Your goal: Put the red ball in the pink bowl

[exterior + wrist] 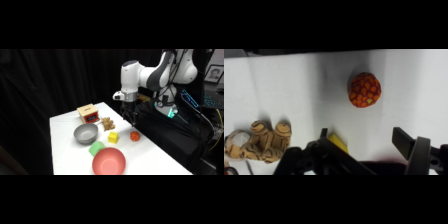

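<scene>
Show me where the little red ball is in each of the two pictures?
Side view: the red ball lies on the white table near its right edge, right of the yellow cube, below the tool.
Wrist view: the ball sits upper centre-right, above the tool, untouched.
Shared landmark: the tan plush toy, at lower left in the wrist view.

Two cameras: one fixed beside the table, one on the wrist.

The side view looks across and down on the whole table (pixel 70 160) from well back, with the arm's base at upper right. The wrist view looks steeply down from close above, past the gripper (pixel 369 142) at the bottom edge. Both views share the ball (pixel 134 135) (pixel 364 90), the cube (pixel 113 137) (pixel 339 142) and the toy (pixel 107 123) (pixel 261 141).
</scene>
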Available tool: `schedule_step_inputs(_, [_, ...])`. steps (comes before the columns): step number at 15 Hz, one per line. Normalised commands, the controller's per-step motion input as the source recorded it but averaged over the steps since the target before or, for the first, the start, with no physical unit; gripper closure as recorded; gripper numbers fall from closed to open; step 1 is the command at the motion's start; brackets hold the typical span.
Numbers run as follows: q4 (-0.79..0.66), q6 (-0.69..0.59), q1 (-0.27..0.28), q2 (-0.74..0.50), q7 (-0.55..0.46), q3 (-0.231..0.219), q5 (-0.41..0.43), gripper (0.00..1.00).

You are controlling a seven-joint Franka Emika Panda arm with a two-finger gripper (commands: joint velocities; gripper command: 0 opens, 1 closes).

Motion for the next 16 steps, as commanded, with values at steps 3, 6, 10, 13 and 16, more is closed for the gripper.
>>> schedule_step_inputs(3, [0.00, 0.32, 0.067, 0.19, 0.04, 0.060, 0.124, 0.00])
schedule_step_inputs(6, [0.00, 0.23, 0.103, 0.14, 0.11, 0.103, 0.091, 0.00])
schedule_step_inputs(10, [0.00, 0.13, 0.118, 0.09, 0.15, 0.115, 0.068, 0.00])
schedule_step_inputs(13, [0.00, 0.15, 0.083, 0.09, 0.15, 0.070, 0.018, 0.00])
schedule_step_inputs(16, [0.00, 0.21, 0.018, 0.15, 0.16, -0.014, -0.119, 0.00])
